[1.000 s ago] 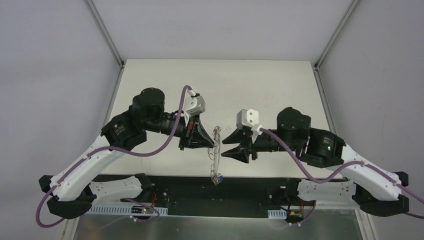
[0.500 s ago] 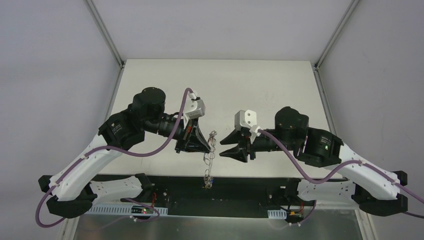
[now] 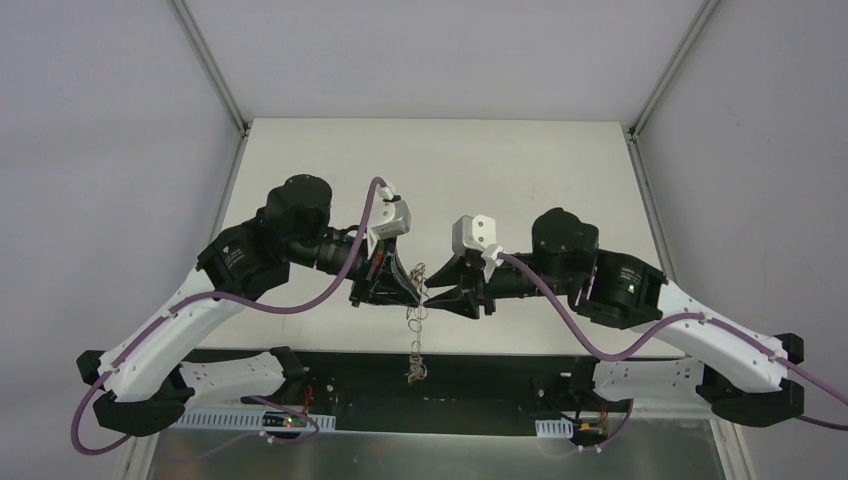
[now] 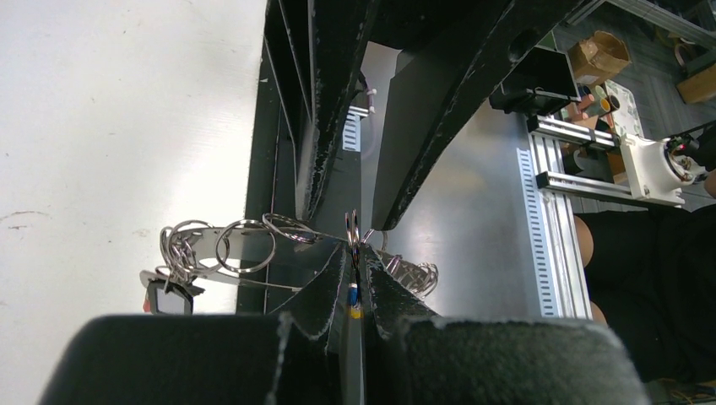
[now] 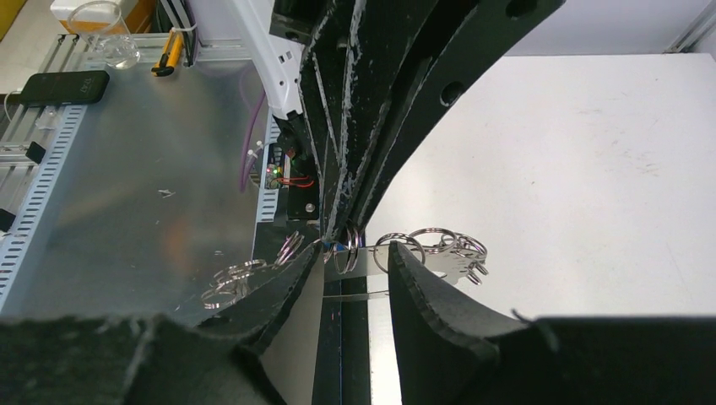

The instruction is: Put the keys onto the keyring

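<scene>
The keyring (image 3: 417,318) is a long, stiff metal piece with small silvery rings on it, held roughly level between the two grippers, above the table's near edge. My left gripper (image 3: 416,291) is shut on one ring of it; in the left wrist view (image 4: 354,246) the tips pinch that ring, with more rings (image 4: 245,245) strung to the left. My right gripper (image 3: 433,290) is open, and in the right wrist view (image 5: 356,257) its fingers straddle the rings (image 5: 431,243) without pinching them. The keys (image 3: 412,373) hang as a tiny cluster at the keyring's near end, too small to tell apart.
The white table (image 3: 500,170) lies beyond the grippers. The black base plate (image 3: 500,372) and a slotted metal rail (image 3: 230,418) run along the near edge under the keyring. Grey walls and aluminium posts (image 3: 215,70) close in the sides.
My right gripper has moved left until its open fingers sit around the rings held by the left gripper. The left gripper shifted slightly and the keyring moved a little left.
</scene>
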Tool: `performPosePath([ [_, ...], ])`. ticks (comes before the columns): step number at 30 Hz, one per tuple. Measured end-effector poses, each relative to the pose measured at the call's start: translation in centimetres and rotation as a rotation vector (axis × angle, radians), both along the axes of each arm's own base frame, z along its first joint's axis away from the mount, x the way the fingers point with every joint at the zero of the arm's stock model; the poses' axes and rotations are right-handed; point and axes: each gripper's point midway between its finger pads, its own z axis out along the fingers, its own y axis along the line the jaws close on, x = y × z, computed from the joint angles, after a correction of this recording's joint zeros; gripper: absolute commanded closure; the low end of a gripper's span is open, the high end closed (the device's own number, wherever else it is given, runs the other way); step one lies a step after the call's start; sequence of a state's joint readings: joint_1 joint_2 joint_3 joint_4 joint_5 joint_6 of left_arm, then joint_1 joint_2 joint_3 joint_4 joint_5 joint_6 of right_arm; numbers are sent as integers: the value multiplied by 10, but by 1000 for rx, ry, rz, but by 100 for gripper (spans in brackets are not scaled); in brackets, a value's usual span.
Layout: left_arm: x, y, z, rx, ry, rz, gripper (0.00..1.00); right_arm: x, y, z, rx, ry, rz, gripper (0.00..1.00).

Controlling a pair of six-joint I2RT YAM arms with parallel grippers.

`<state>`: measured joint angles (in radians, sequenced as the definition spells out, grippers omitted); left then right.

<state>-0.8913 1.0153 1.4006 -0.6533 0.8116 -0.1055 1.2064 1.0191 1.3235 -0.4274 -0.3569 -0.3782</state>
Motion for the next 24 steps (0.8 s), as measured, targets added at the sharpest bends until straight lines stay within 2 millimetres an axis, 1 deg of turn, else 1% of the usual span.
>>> performPosePath([
  [3,0,0,-1,3,0,-1,100,-1,1,5,17,-4,7,66],
  [9,0,1,-2,8,-3,-3,100,-3,2,11,37,-7,22,67],
  [21,-1,2,-1,9,-6,-4,100,-2,9,7,30,6,23,68],
  [22,-1,2,-1,9,-7,-5,100,-1,9,6,26,8,23,69],
  [24,-1,2,-2,12,-6,-4,100,-1,11,4,22,11,23,75],
])
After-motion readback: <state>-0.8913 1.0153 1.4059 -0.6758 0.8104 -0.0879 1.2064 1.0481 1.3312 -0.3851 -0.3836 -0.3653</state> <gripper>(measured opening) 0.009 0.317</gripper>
